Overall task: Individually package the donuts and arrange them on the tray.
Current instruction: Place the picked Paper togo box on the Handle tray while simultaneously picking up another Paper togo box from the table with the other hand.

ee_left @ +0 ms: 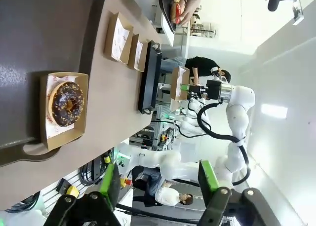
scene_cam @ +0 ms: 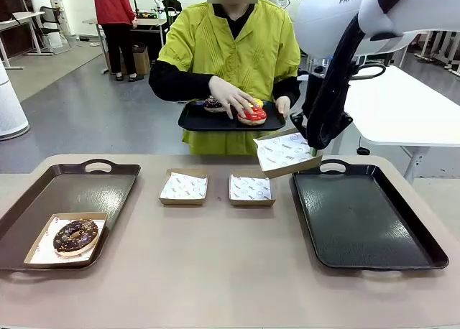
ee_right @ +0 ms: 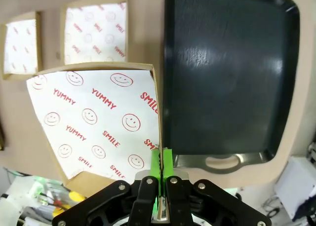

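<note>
Right of centre, our right gripper (scene_cam: 310,144) pinches the paper-lined box (scene_cam: 284,153) by its rim, offering it, we judge, for the red donut (scene_cam: 252,116); our left gripper (ee_left: 158,179) hangs spread.

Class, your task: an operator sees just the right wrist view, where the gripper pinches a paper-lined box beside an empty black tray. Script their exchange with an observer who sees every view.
Operator: Is any donut boxed yet?
Observer: Yes, the chocolate donut lies in a box on the left tray.
Operator: Where are the others?
Observer: On a small black tray that the person holds at the far side; a hand is on the red donut.
</note>
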`<state>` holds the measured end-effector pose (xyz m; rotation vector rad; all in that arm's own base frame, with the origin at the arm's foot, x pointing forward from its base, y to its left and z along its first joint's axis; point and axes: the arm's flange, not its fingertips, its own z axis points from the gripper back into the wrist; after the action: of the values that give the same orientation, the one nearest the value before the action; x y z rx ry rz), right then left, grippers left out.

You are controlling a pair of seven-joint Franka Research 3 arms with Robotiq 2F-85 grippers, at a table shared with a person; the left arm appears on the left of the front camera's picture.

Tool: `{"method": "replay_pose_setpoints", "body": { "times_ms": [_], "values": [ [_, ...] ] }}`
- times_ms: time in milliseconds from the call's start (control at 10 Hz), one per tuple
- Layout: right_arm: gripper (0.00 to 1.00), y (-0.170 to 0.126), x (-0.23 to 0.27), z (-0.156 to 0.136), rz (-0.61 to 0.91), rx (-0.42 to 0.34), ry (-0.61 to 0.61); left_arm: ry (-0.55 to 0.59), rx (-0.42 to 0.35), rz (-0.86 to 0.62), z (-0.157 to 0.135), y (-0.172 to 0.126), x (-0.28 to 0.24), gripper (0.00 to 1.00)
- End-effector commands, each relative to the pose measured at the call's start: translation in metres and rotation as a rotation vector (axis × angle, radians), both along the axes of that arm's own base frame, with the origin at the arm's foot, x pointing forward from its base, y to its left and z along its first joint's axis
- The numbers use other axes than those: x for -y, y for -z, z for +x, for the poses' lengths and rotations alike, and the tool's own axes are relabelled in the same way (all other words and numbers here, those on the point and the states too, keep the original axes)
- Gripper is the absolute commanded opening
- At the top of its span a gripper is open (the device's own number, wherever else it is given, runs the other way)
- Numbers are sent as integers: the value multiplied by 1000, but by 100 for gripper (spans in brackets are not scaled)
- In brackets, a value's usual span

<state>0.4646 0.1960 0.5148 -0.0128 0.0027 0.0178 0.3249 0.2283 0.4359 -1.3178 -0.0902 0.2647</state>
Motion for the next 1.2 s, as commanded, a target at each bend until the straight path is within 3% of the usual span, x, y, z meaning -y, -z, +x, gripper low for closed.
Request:
{"method": "replay_pose_setpoints", "body": {
  "times_ms": [0, 100, 1100],
  "values": [
    [0, 5, 10, 12, -21, 10, -13, 10, 45, 82, -5, -2, -4, 83],
    [0, 0, 0, 0, 0, 0, 0, 0, 0, 0, 0, 0, 0, 83],
    [0, 0, 0, 0, 0, 0, 0, 0, 0, 0, 0, 0, 0, 83]
  ]
}}
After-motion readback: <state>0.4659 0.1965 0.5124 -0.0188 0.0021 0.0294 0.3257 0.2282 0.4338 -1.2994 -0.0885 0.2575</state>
